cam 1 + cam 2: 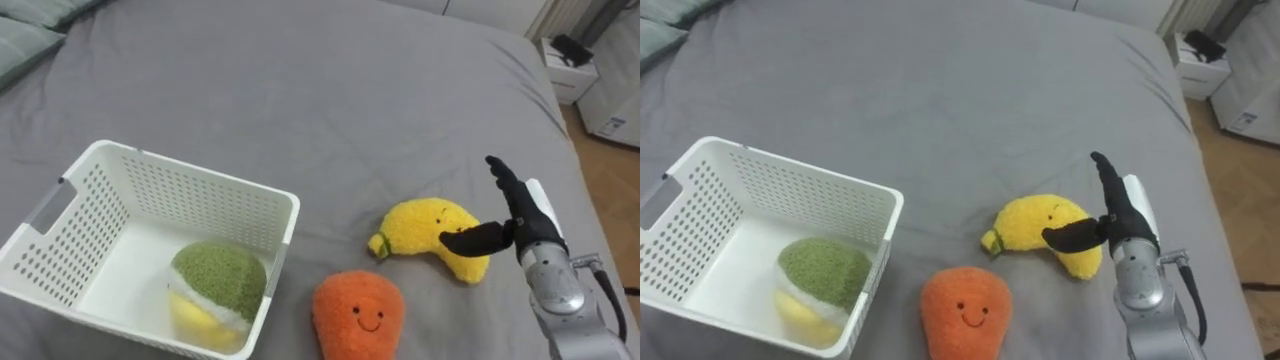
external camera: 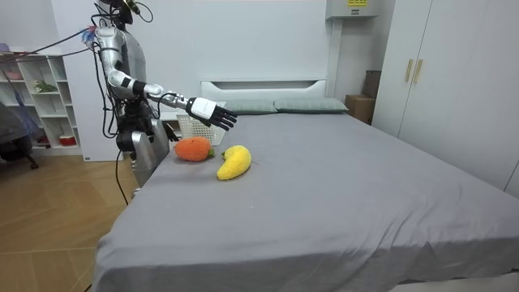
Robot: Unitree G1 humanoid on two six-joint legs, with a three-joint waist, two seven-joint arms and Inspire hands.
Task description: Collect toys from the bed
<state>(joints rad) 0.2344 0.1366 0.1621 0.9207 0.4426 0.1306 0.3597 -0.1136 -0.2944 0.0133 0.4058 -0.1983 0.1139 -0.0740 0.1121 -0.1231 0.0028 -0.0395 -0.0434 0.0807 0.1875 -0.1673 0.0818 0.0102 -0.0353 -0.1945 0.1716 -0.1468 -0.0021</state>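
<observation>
The robot is standing at the side of the bed [image 1: 330, 90], by its corner near the head end, and is reaching its right arm out over the grey cover. The right hand [image 1: 526, 225] is hanging open and wide, fingers straight and spread, thumb pointing toward the yellow banana toy [image 1: 425, 230]; in the room view it is hovering above the toys, holding nothing. The yellow banana toy is lying on the cover just left of the hand, and the orange smiling toy [image 1: 358, 312] is lying near it, closer to the robot. The white basket [image 1: 190, 172] is sitting on the bed to the left of both, just beside the orange toy, and a green and yellow toy [image 1: 218, 282] is resting inside it at its near right corner. Pillows [image 2: 308, 105] are lying at the head of the bed.
</observation>
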